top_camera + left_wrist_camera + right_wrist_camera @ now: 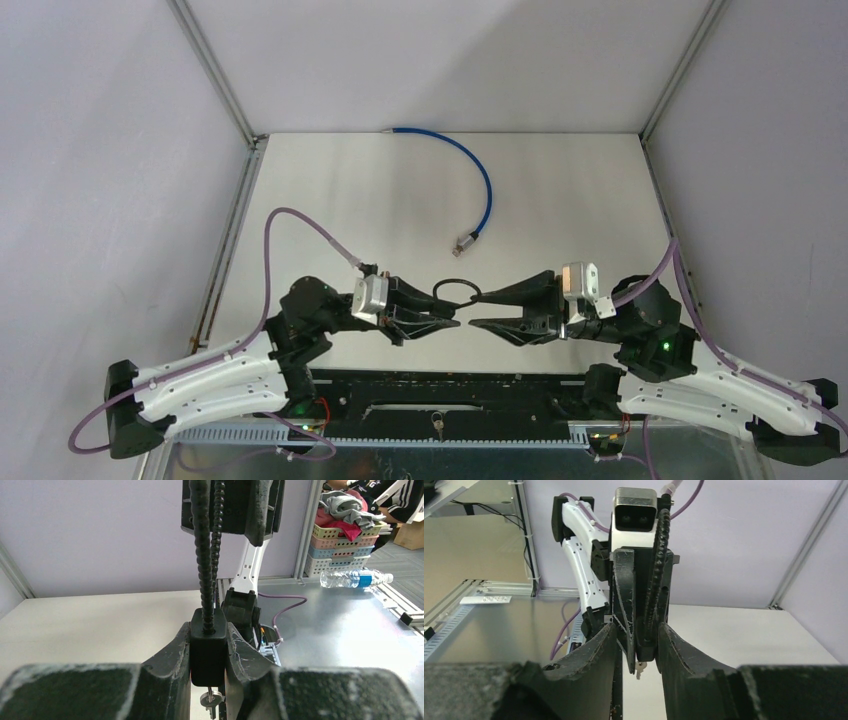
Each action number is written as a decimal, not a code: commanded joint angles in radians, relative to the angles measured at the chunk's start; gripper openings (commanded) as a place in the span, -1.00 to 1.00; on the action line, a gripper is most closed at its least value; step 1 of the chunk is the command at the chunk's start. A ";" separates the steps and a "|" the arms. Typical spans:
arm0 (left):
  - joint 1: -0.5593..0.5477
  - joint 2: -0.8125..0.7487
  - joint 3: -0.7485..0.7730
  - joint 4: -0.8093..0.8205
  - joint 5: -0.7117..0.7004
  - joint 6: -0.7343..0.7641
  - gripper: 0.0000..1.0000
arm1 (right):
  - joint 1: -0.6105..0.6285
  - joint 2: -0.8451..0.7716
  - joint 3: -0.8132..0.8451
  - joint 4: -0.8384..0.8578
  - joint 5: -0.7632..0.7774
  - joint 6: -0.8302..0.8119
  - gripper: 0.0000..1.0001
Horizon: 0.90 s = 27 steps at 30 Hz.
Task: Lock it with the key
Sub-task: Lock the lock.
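**A:** Where do we find the lock [207, 652]?

**B:** We see its black body pinched in the left gripper [208, 642], held over the table [340, 200]. In the top view that is about six o'clock from the table's middle. The claw is clamped on the lock, one finger pressed against each side.

**A:** And what comes out of the top of it?

**B:** The ribbed black cable [201, 545] rises from the body toward twelve o'clock in the left wrist view. From above we see it as a small loop at twelve o'clock of the two claws' tips.

**A:** Do we see the key [211, 701]?

**B:** Yes, a small silver key sticks out of the body's underside, at six o'clock.

**A:** What of the right gripper [635, 630]?

**B:** It faces the left one from three o'clock, while the left reaches in from nine o'clock, and their tips nearly meet. Its fingers stand apart. In its own view we see the lock and the key through the gap, and the key touches neither finger.

**A:** Anything else on the table?

**B:** A blue cable [487, 190] curves at twelve o'clock from the lock, well apart from both arms.
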 commanded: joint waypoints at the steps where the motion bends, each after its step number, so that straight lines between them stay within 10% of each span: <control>1: 0.003 0.003 0.076 0.033 0.024 0.017 -1.00 | -0.003 0.003 0.038 0.037 -0.053 0.021 -0.24; 9: 0.003 0.019 0.087 0.028 0.045 0.012 -1.00 | -0.004 0.021 0.038 0.059 0.021 0.010 -0.37; 17: 0.003 0.035 0.100 0.005 0.036 0.014 -1.00 | -0.003 0.017 0.038 0.059 0.012 -0.026 -1.00; 27: 0.003 0.061 0.113 -0.030 0.021 0.012 -1.00 | -0.002 0.013 0.038 0.044 0.038 -0.071 -0.95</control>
